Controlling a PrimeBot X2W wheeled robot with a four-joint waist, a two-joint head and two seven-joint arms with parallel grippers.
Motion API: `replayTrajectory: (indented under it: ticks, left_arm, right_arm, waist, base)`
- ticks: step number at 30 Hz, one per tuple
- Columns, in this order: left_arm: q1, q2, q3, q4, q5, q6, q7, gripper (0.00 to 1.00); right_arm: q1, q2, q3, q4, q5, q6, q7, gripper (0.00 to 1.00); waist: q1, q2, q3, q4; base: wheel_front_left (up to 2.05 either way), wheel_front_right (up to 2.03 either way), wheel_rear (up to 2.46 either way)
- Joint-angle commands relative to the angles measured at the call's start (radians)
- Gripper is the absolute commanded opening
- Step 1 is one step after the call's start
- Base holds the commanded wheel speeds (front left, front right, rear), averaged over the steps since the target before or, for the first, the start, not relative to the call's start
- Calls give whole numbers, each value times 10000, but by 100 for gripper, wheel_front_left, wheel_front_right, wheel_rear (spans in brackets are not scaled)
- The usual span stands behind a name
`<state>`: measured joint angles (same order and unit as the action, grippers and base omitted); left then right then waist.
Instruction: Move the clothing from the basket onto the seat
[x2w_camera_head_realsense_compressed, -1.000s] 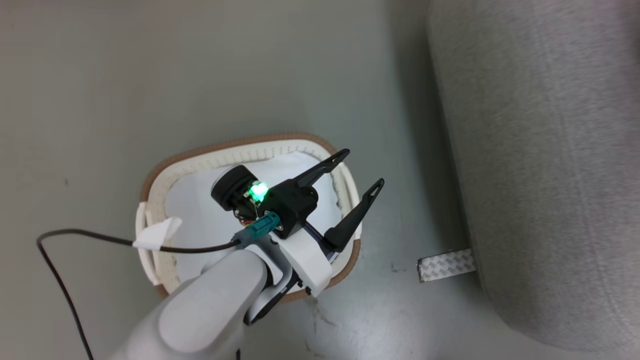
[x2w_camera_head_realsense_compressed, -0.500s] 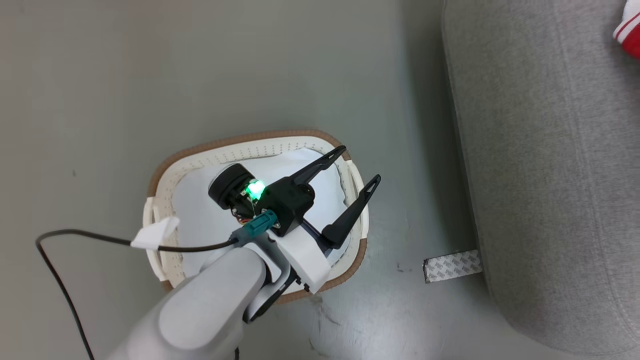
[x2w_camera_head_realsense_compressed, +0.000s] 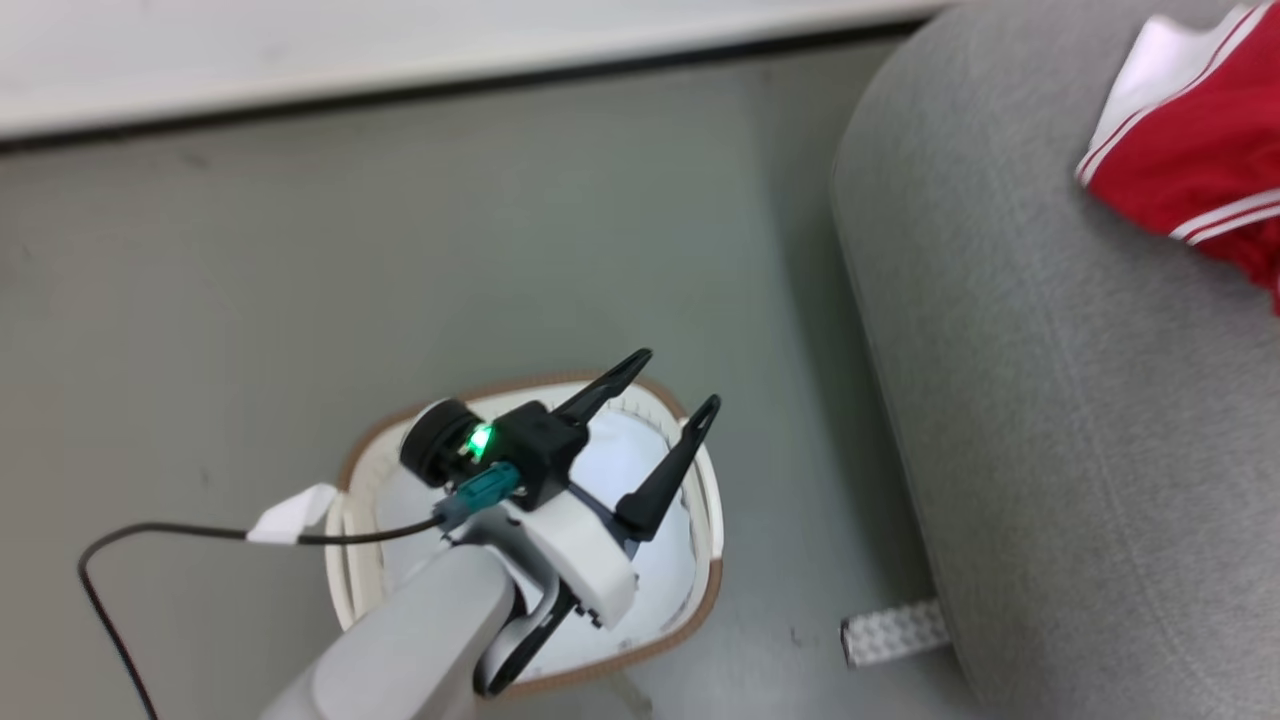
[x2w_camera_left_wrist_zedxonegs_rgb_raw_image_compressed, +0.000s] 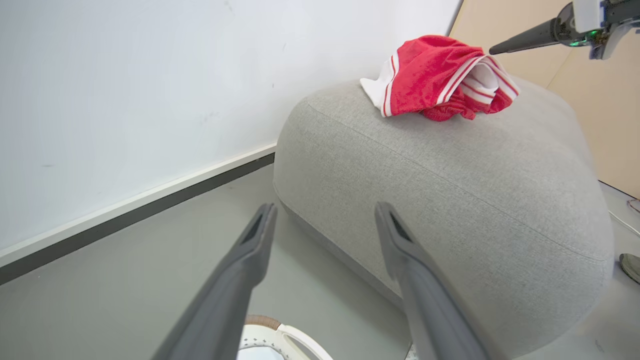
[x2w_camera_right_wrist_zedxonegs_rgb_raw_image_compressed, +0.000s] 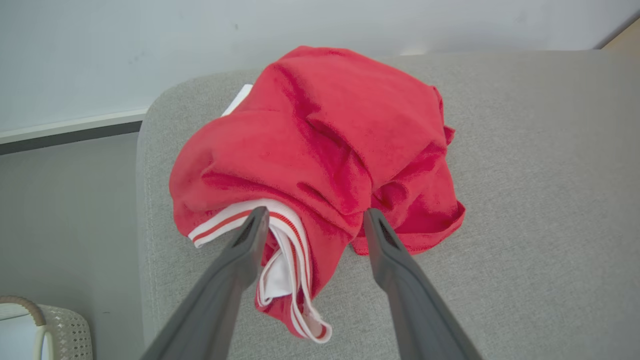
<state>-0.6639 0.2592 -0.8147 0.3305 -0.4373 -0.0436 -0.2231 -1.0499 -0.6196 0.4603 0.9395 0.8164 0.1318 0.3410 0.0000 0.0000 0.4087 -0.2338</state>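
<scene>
The clothing (x2w_camera_right_wrist_zedxonegs_rgb_raw_image_compressed: 320, 150) lies crumpled on the seat (x2w_camera_right_wrist_zedxonegs_rgb_raw_image_compressed: 525, 200) near its rounded end, with a striped hem trailing toward 6 o'clock in the right wrist view. The right gripper (x2w_camera_right_wrist_zedxonegs_rgb_raw_image_compressed: 315, 214) hangs over the heap, fingers spread wide and holding nothing. The placing looks done, so the step is a clean retreat: lift straight off with fingers apart, lest a tip catch a fold and drag the heap toward the edge. In the head view the basket (x2w_camera_head_realsense_compressed: 705, 590) sits on the floor at 8 o'clock from the clothing. The left gripper (x2w_camera_head_realsense_compressed: 675, 378) is above it, wide and empty.
</scene>
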Motion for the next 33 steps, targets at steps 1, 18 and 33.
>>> replayTrajectory:
  ticks: [1,18,33]
  left_arm:
    - [300,8,139,106,-166,106,-135,100]
    - [2481,462,2505,-171,-1139,856,-416,100]
    - [4986,-140,5656,-1140,-296,859,-413,100]
  right_arm:
    - [314,-209,163,-295,99,-22,-141,100]
    - [3045,-522,413,-4093,-191,-22,-3208,100]
    - [7830,2194,-3083,-6545,-2624,-22,-5656,100]
  waist:
    - [0,0,-1093,91]
    - [0,0,-4145,1145]
    - [0,0,-4540,1591]
  base:
    - [0,0,0]
    - [0,0,0]
    - [0,0,0]
